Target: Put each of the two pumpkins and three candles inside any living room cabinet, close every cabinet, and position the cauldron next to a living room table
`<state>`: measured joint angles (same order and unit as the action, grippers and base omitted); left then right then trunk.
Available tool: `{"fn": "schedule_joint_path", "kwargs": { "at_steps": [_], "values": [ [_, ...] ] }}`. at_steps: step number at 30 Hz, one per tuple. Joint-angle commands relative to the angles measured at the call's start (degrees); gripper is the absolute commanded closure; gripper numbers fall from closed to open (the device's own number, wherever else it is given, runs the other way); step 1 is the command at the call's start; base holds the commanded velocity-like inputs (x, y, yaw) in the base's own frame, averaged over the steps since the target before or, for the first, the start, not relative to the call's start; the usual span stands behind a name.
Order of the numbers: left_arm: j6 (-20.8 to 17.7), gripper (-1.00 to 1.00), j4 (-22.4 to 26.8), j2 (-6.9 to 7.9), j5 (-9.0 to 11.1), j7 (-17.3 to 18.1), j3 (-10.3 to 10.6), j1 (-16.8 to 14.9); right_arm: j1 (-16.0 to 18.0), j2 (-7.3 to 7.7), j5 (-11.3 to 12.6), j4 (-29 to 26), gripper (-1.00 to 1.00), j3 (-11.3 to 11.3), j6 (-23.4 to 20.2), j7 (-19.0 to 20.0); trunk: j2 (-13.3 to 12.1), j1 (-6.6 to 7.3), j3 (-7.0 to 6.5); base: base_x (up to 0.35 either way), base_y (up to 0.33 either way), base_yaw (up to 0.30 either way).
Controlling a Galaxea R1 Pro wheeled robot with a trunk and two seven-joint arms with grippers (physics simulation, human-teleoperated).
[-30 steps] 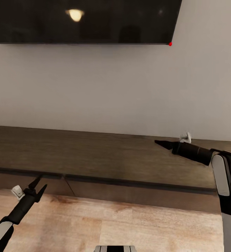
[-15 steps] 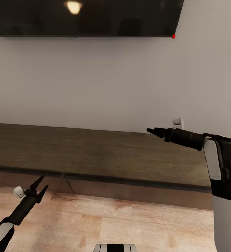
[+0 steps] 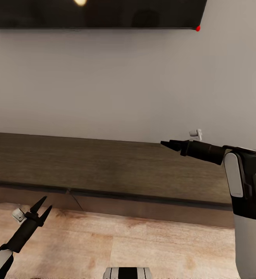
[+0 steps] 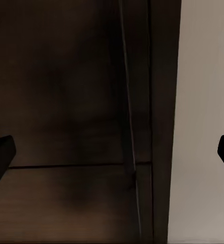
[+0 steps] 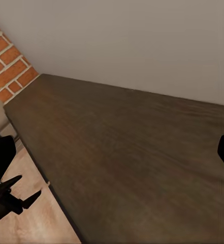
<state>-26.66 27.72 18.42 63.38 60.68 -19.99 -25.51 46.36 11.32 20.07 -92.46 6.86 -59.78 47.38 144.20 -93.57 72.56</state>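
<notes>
The cabinet [image 3: 104,170], a long low dark-brown wooden unit, runs along the foot of a pale grey wall [image 3: 116,81], its flat top bare in the head view and its drawer fronts flush, with a thin seam between two of them. The left gripper [image 3: 42,205] hangs low in front of those drawer fronts, above the light wooden floor [image 3: 135,244], with its two pointed fingers spread apart and nothing between them. The right gripper [image 3: 167,144] reaches out level above the right part of the cabinet top; its fingertips sit wide apart at the edges of the right wrist view, gripping nothing. On the wall above hangs a dark screen [image 3: 93,13]. A brick surface [image 5: 7,61] stands at the cabinet's far end.
</notes>
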Motion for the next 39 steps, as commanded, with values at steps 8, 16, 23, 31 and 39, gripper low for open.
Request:
{"fn": "schedule_joint_path", "kwargs": {
  "at_steps": [8,16,23,31,39],
  "values": [
    [-0.8,-1.0,0.05,0.25,0.28,1.64,0.41,0.5,0.96,-0.4,-0.21,-0.01,-1.0,-0.2,-0.22,-1.0,0.06,-0.06,0.71,0.0,0.0,0.0],
    [-1.18,-1.0,0.18,0.06,0.24,1.19,4.53,0.42,0.92,-0.48,-0.21,-0.01,-1.0,-0.38,-0.22,-1.36,0.06,-0.06,0.71,0.0,0.0,0.0],
    [1.23,-1.0,0.01,-0.1,0.55,1.06,6.37,0.23,0.82,-0.49,-0.21,-0.01,-1.0,-0.49,-0.22,-1.41,0.06,-0.06,0.71,0.008,0.0,0.0],
    [5.6,-1.0,-0.6,-0.2,0.27,5.96,6.76,0.31,0.44,-0.46,-0.21,-0.01,-1.0,-0.52,-0.22,-1.42,0.06,-0.06,0.71,0.123,0.0,0.0],
    [6.48,-1.0,-0.94,-0.13,0.37,6.91,6.74,0.58,0.43,-0.43,-0.21,-0.01,-1.0,-1.3,-0.22,-1.42,0.06,-0.06,0.71,0.023,0.0,0.0]
  ]
}}
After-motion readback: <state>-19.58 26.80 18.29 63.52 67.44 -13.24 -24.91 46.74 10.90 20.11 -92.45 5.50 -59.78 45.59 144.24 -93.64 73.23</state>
